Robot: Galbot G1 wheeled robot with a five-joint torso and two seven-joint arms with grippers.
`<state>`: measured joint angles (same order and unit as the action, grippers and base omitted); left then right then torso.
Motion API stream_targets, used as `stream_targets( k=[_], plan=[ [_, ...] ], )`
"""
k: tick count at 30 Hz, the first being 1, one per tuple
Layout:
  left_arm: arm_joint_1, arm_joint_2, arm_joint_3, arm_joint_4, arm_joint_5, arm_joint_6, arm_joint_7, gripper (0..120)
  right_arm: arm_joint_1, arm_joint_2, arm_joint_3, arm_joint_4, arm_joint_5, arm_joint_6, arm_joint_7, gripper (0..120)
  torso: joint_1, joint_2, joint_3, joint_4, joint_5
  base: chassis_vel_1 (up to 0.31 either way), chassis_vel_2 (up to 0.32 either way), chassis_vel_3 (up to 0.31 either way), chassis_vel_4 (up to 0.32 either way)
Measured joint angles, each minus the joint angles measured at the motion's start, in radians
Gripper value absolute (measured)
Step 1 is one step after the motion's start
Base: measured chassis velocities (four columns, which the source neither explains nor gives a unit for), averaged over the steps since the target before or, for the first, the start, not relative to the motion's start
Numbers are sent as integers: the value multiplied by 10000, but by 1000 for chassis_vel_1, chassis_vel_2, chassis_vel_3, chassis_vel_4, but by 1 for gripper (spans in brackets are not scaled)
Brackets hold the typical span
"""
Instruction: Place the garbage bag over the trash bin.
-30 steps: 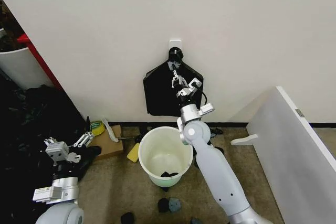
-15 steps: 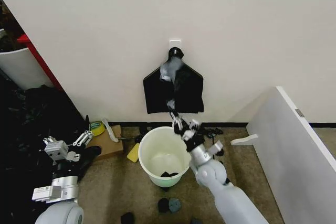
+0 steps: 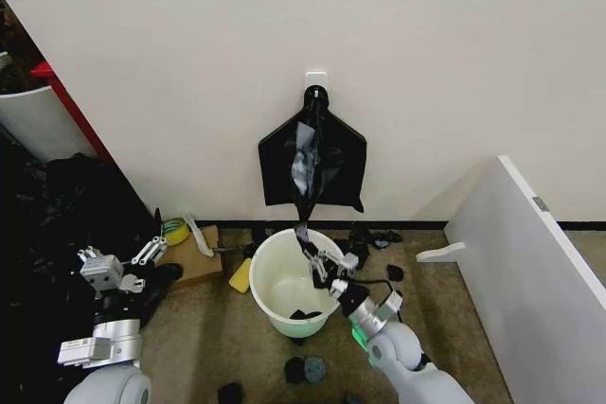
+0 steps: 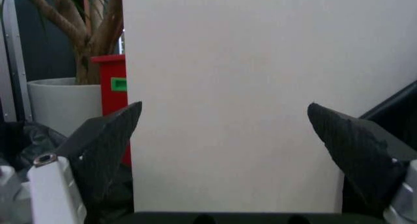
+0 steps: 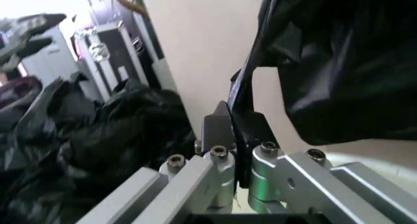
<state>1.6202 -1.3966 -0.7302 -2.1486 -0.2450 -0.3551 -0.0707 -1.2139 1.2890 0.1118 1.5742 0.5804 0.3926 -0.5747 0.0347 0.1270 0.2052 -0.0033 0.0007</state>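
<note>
My left jaws (image 3: 151, 251) rest low at eight o'clock beside the dark heap on the floor, spread wide and holding nothing. The trash bin (image 3: 275, 314) stands on the floor below the wall. Over its rim at two o'clock, my right jaws (image 3: 315, 258) pinch the garbage bag (image 3: 305, 172), a glossy black strip stretched up toward the wall hook (image 3: 315, 95) at twelve o'clock.

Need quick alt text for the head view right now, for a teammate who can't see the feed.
The right gripper, over the trash bin, is shut on the garbage bag, stretched in a glossy strip from the black bundle on the wall hook. The left gripper rests low at the robot's left, near dark bags.
</note>
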Motion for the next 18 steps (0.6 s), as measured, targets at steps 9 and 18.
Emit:
stream_targets(
  k=[9,18],
  plan=[
    [148,-8,-14,-182,92,0,7,100,-223,50,220,-450,-744,451,-863,0,0,0,0,0,0,0,0,0,0],
    [250,-111,-14,-259,251,-9,9,100,-272,102,395,-814,-1085,738,-1422,0,0,0,0,0,0,0,0,0,0]
  ],
)
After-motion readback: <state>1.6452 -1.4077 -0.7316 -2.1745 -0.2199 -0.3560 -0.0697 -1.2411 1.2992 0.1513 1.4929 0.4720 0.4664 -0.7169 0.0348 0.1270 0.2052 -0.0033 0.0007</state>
